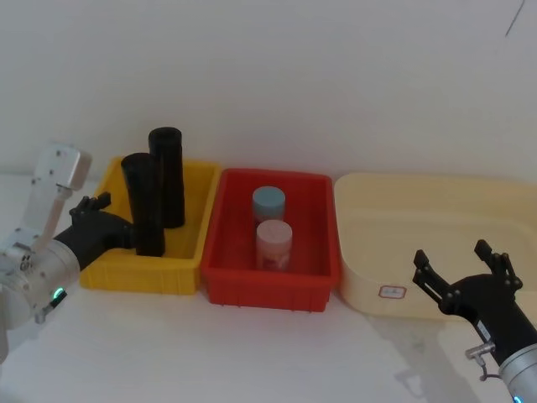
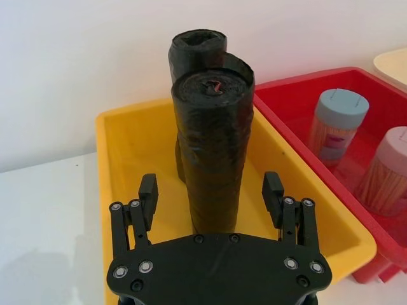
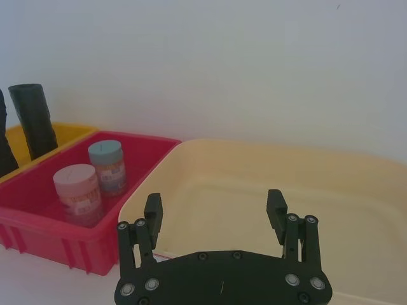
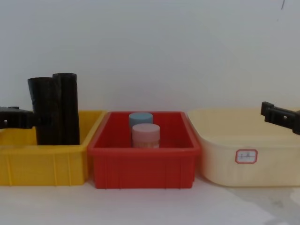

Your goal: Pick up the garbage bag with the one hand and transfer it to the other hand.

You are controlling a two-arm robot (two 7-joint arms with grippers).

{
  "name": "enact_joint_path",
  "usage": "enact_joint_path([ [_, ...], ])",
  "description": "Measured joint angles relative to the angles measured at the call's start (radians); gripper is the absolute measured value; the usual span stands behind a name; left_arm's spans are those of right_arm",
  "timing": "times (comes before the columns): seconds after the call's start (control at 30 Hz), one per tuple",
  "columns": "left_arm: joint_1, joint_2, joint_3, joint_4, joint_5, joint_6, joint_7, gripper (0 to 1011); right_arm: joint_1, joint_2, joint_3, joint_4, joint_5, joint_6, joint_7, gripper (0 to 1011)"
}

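Head-view clock, 12 toward the wall.

Surface: white matte table [image 1: 252, 353], with soft shadows under the containers. Room: a plain white wall [image 1: 336, 75] close behind them, with 1 thin dark line near its upper right corner.

3 containers stand in a row along the wall. Red crate [image 1: 270, 290] sits in the middle, yellow crate [image 1: 138, 275] touches it at 9 o'clock, and cream tub [image 1: 470, 197] is just beside it at 3 o'clock. The tub's front wall carries a small red-edged label [image 4: 246, 156].

Bag [image 2: 213, 121]: a glossy black roll, roughly upright in the yellow crate, with its base toward the crate's front wall. It rises well above the rim. A 2nd roll [image 2: 197, 46] stands just behind it at 1 o'clock, close enough that I cannot tell if they touch.

Red crate holds 2 jars. The pink-lidded jar [image 1: 273, 243] is in front, and the blue-lidded jar [image 1: 268, 206] is just behind it at 12 o'clock.

Left gripper [image 2: 210, 186] comes in from 8 o'clock over the yellow crate's left wall, a green light on its wrist. Its fingers are spread, 1 on each side of the bag's lower half. The left wrist view shows a gap on both sides, so nothing is clamped.

Right gripper [image 3: 213, 204] hangs at 5 o'clock of the tub, over the table just short of the tub's front rim. Its fingers are spread wide and hold nothing.
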Motion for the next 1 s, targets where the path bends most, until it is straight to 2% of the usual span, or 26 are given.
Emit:
enact_joint_path([
  [0.37,-0.044,-0.018,0.01,0.058,0.019,-0.01,-0.008,1001,0.0,0.0,0.0,0.0,0.0,0.0,0.0,1000],
  [1.0,-0.1,-0.027,0.032,0.132,0.043,-0.027,-0.066,1001,0.0,0.0,0.0,0.0,0.0,0.0,0.0,1000],
])
